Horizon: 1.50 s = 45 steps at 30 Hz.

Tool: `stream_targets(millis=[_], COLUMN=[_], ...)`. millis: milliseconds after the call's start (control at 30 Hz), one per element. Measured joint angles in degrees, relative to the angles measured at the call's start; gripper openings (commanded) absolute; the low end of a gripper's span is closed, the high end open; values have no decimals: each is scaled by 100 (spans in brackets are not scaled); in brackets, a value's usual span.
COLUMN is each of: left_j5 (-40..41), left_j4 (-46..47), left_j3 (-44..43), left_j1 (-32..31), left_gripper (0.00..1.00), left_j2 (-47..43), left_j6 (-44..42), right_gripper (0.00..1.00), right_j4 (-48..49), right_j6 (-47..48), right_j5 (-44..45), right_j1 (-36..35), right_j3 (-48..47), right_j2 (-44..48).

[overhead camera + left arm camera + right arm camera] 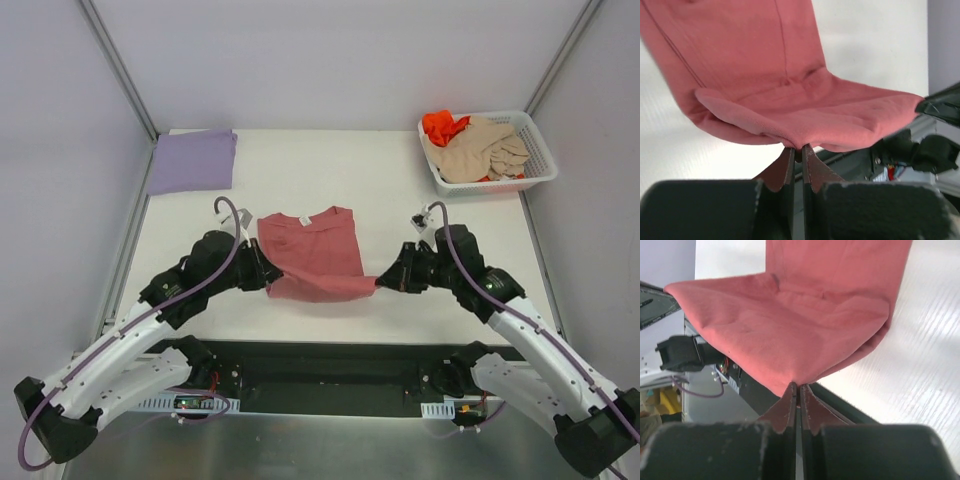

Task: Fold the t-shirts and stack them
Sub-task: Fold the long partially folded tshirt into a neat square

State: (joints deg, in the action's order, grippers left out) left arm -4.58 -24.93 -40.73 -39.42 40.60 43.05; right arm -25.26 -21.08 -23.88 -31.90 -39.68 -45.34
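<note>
The left gripper and right gripper are each pinching a near corner of the rose-red t-shirt; it is lying mid-table with that hem raised by the near edge. The fold is probably going best if both carry it toward the far edge together — level, taut, square to the collar.

Four t-shirts: rose-red, lavender, beige, orange; one basket; two pincers.
</note>
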Motion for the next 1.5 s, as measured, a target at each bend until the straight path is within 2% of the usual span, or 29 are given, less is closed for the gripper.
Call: stream_targets(millis=[200,333,633,867,933,967,1000,1033,1067,1100,1133,1167,1200,1233,1367,1500], left_j5=[966,1303,1239,1119,1049,981,922,885,866,857,857,846,837,820,752,448], left_j4=[-61,-52,225,492,568,601,634,662,675,673,669,667,660,647,649,719], left_j3=[-581,-737,-1016,-1543,-1722,-1821,-1921,-2006,-2072,-2144,-2179,-2199,-2205,-2205,-2170,-1703], left_j1=[11,223,1340,1803,1932,1987,2046,2092,2131,2192,2238,2306,2350,2380,2424,2424], left_gripper=[0,0,0,0,0,12,28,32,41,50,64,83,99,99,99,99], left_j2=[734,1084,2299,3630,4052,4271,4485,4688,4837,5007,5108,5193,5224,5230,5053,4468], left_j6=[-15,-13,-74,-216,-260,-295,-323,-358,-411,-426,-459,-479,-525,-570,-577,-623], right_gripper=[0,0,1,1,4,9,14,18,24,37,59,73,83,95,96,96], right_j4=[208,428,883,1049,1088,1099,1106,1130,1150,1154,1156,1163,1156,1152,1119,1272], right_j6=[225,354,529,595,595,599,608,623,651,686,723,741,780,813,992,1067], right_j5=[361,472,791,1067,1163,1187,1198,1196,1193,1191,1180,1161,1141,1132,1123,1123], right_j1=[284,455,514,614,634,647,664,686,708,734,776,817,868,903,990,944], right_j3=[-863,-1517,-2621,-3536,-3685,-3733,-3810,-3886,-3989,-4094,-4223,-4339,-4450,-4529,-4544,-3526], right_j2=[-1108,-2059,-3965,-5460,-5770,-5877,-6030,-6168,-6317,-6448,-6596,-6714,-6817,-6881,-6752,-5733])
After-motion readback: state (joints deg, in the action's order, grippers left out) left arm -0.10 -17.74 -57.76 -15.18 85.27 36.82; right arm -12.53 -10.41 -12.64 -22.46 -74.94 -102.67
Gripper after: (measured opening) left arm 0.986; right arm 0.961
